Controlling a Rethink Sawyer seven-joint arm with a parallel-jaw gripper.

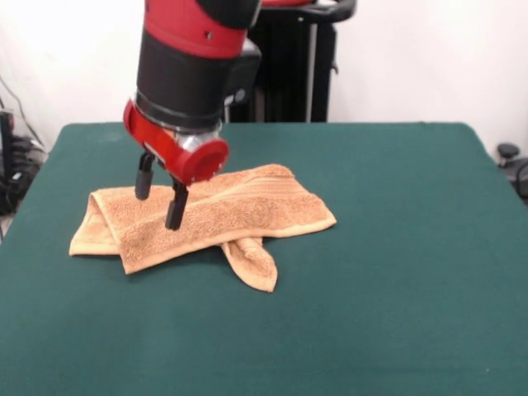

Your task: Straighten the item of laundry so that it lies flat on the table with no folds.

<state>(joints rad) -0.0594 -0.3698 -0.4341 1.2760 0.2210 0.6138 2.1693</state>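
One towel (pixel 223 210), orange-tan terry, lies folded over itself left of centre on the green table (pixel 396 272), a ribbed band along its far edge and a corner tongue sticking out from under its near edge. Flattening looks barely begun: the step in hand seems to be reaching for a grasp. The end effector (pixel 159 202) hangs over the towel's left part, fingers spread, holding nothing. The next move likely calls for pinching only the top layer and drawing it outward to unfold.
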